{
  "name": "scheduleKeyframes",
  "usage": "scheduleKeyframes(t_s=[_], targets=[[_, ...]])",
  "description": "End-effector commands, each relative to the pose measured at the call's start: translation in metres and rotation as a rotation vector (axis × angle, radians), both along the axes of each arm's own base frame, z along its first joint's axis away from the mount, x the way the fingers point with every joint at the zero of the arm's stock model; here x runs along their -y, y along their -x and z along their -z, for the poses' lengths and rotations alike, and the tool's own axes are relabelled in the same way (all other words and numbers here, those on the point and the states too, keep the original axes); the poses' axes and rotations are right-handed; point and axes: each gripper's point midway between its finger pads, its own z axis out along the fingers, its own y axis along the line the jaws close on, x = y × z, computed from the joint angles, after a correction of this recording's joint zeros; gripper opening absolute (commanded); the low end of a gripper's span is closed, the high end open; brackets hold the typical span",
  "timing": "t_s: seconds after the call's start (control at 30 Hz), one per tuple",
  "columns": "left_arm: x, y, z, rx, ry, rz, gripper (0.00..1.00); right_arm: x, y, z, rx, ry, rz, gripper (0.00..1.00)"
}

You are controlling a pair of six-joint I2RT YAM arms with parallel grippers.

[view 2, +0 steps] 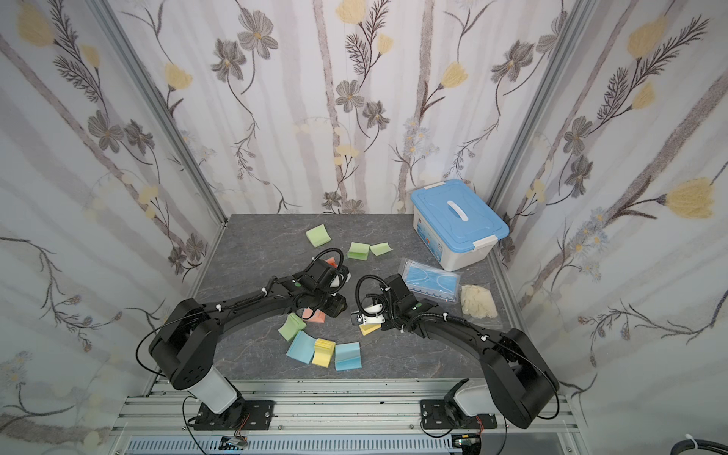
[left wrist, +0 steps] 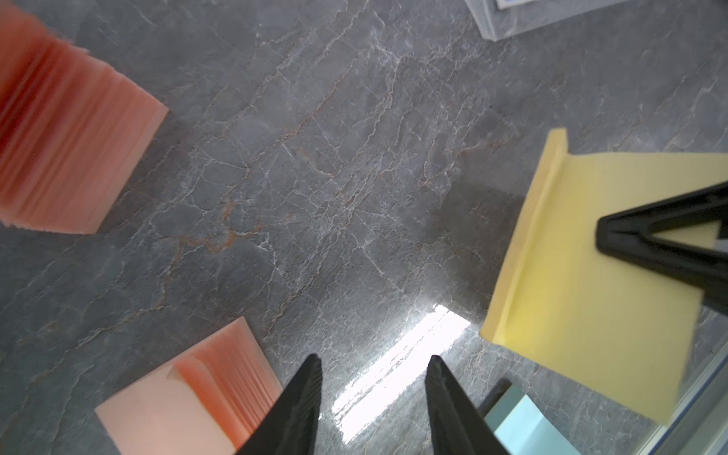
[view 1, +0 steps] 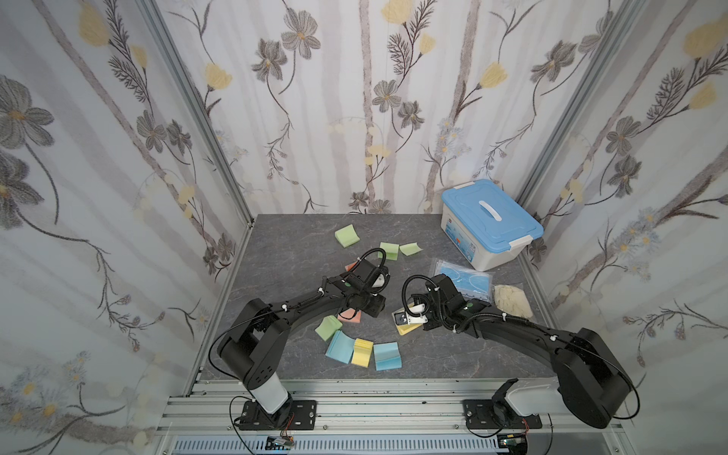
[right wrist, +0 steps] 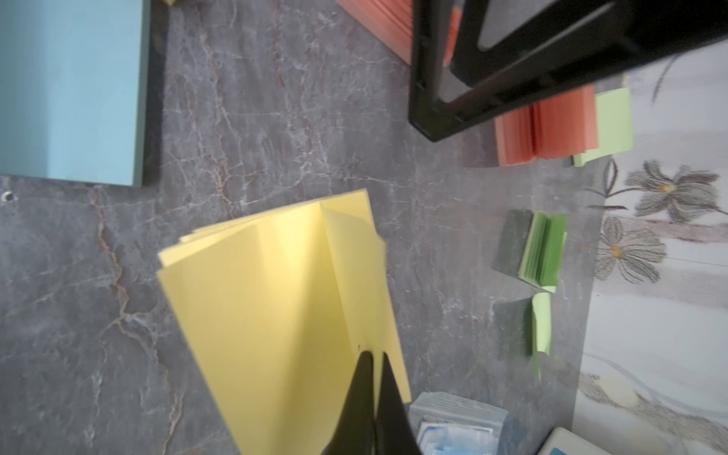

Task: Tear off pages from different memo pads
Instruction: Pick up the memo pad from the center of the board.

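Several memo pads lie on the grey table: green (view 1: 347, 235), green (view 1: 329, 327), blue (view 1: 340, 346), yellow (view 1: 362, 352), blue (view 1: 387, 355) and salmon (left wrist: 189, 402). My right gripper (right wrist: 374, 354) is shut on the near edge of the top yellow page (right wrist: 354, 256) of a yellow memo pad (right wrist: 256, 295). That page is lifted, and its far edge still joins the pad. My left gripper (left wrist: 374, 358) hangs open over bare table, with nothing between its fingers. It is beside the salmon pad and apart from the yellow pad (left wrist: 591, 275).
A white box with a blue lid (view 1: 490, 222) stands at the back right. A clear packet of blue masks (view 1: 465, 279) and a pale crumpled bundle (view 1: 512, 301) lie in front of it. A loose green sheet (view 1: 410, 248) lies mid-table. Patterned walls close three sides.
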Motion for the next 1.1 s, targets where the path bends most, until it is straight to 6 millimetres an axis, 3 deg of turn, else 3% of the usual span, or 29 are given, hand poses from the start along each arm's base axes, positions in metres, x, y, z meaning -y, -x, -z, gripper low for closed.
scheduleKeyframes(t_s=[0.0, 0.2, 0.3, 0.53, 0.6, 0.73, 1.07], targets=[[0.007, -0.004, -0.026, 0.041, 0.149, -0.017, 0.53, -0.003, 0.000, -0.024, 0.030, -0.073, 0.004, 0.00], [0.011, 0.013, -0.079, 0.149, 0.414, 0.000, 0.76, -0.005, 0.001, -0.052, 0.057, -0.158, 0.031, 0.00], [0.009, 0.025, -0.091, 0.183, 0.474, 0.033, 0.80, -0.011, 0.005, -0.071, 0.049, -0.240, 0.031, 0.00], [0.013, 0.037, -0.095, 0.158, 0.523, 0.078, 0.80, -0.022, 0.022, -0.101, 0.021, -0.382, -0.011, 0.00], [0.014, 0.042, -0.109, 0.178, 0.562, 0.096, 0.80, -0.024, 0.025, -0.104, 0.011, -0.400, -0.017, 0.00], [0.018, 0.051, -0.119, 0.186, 0.598, 0.132, 0.80, -0.027, 0.032, -0.112, -0.005, -0.440, -0.037, 0.00], [0.035, 0.062, -0.110, 0.157, 0.599, 0.178, 0.78, -0.032, 0.036, -0.119, -0.063, -0.506, -0.028, 0.00]])
